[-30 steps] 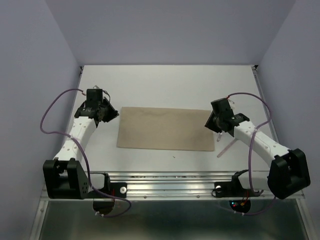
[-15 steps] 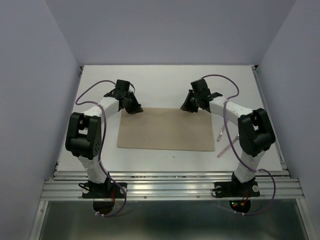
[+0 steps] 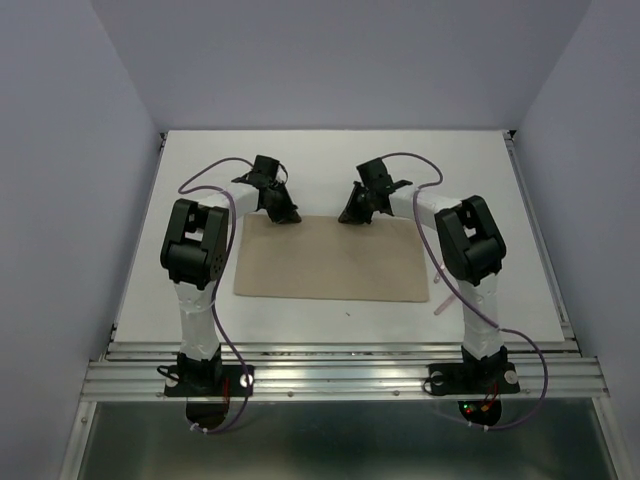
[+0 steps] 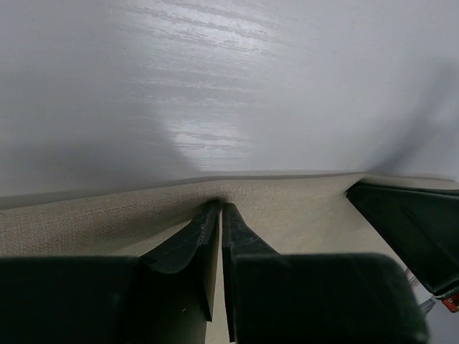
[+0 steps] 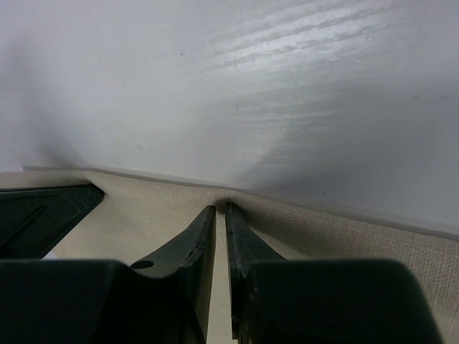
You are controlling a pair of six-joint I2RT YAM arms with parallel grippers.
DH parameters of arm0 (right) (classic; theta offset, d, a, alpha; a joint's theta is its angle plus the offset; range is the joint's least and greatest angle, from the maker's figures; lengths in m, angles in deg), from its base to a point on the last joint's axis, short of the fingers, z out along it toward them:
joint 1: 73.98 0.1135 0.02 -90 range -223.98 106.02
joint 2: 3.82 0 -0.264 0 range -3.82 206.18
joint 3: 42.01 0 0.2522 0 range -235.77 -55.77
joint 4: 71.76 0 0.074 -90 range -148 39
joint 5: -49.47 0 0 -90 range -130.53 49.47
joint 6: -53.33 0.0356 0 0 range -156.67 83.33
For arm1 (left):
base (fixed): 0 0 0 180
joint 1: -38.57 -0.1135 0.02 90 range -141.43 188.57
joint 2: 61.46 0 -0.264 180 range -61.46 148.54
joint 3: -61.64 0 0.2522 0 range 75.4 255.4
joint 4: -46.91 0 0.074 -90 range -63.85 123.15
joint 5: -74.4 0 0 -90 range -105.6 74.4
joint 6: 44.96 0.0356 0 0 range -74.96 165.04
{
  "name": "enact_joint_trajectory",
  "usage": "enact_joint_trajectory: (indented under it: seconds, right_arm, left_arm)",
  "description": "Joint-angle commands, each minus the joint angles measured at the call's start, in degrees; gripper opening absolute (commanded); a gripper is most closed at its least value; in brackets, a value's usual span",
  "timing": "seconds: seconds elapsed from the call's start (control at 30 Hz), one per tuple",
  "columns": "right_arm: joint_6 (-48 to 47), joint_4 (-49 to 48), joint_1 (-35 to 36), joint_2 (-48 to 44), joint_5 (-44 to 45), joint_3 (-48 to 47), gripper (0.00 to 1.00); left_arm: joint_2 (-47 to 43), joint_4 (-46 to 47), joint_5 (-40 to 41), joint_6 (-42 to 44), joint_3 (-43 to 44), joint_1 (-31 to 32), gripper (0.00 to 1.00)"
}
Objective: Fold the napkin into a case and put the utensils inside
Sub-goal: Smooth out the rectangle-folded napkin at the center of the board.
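Note:
The beige napkin (image 3: 330, 258) lies flat as an oblong in the middle of the white table (image 3: 330, 160). My left gripper (image 3: 287, 215) is at the napkin's far edge, left of centre. In the left wrist view its jaws (image 4: 220, 208) are shut on the cloth (image 4: 301, 204), which puckers at the tips. My right gripper (image 3: 350, 215) is at the same edge, right of centre. Its jaws (image 5: 221, 209) pinch the napkin (image 5: 143, 208) too. The utensils (image 3: 442, 303) lie just right of the napkin, mostly hidden behind the right arm; only two ends show.
Both arms reach to the napkin's far edge, elbows raised. Purple cables loop off each arm. Lilac walls (image 3: 90, 150) close the table on three sides. A metal rail (image 3: 340, 365) runs along the near edge.
Both arms swung from beside the napkin's short ends to its far edge, drawing closer together. Both grippers' jaws closed onto that edge.

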Motion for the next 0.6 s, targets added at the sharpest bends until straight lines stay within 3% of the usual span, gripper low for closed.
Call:
enact_joint_trajectory:
  seconds: [0.0, 0.27, 0.57]
  right_arm:
    - [0.5, 0.1, 0.0, 1.8, 2.5, -4.2, 0.17]
    - [-1.3, 4.3, 0.0, 1.6, 6.3, -6.7, 0.17]
    - [-3.7, 2.5, -2.3, -3.6, 6.2, 3.1, 0.18]
  left_arm:
    - [0.8, -1.2, 0.3, 1.7, 3.0, -0.3, 0.18]
    - [1.4, -1.4, 2.0, 1.9, 2.7, -0.3, 0.18]
    - [0.9, -1.9, 2.9, 3.4, 0.9, -1.8, 0.18]
